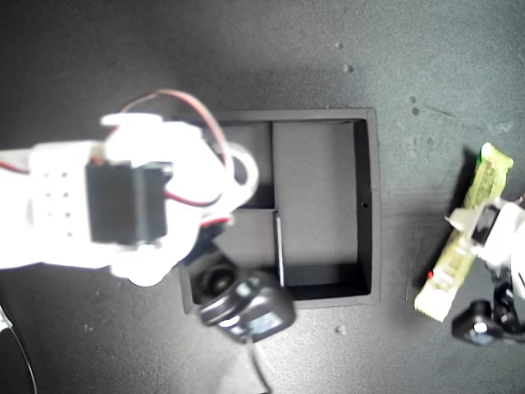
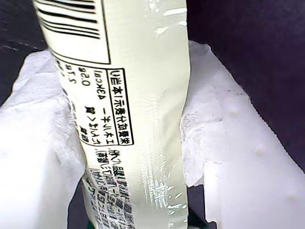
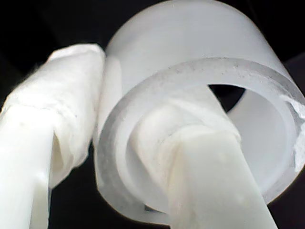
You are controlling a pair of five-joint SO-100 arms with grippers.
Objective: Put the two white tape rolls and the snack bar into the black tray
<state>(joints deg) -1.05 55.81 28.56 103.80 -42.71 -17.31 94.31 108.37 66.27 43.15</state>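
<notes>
My first gripper is clamped on the snack bar: in its wrist view both padded fingers press the pale wrapper from either side, with the barcode and small print showing between them. In the exterior view that gripper covers the middle of the snack bar, which lies on the dark surface near the exterior view's right edge, well apart from the black tray. Only the bar's two ends show there.

My second gripper grips a white tape roll through its wall, one finger outside the ring and the other inside its hole. In the exterior view the overexposed white arm hides the tray's small compartments on the exterior view's left, and only a sliver of the white tape roll peeks out over the tray's upper small compartment. Whether the roll touches the tray floor cannot be told. The tray's long compartment shows bare floor. A second tape roll cannot be made out anywhere.
</notes>
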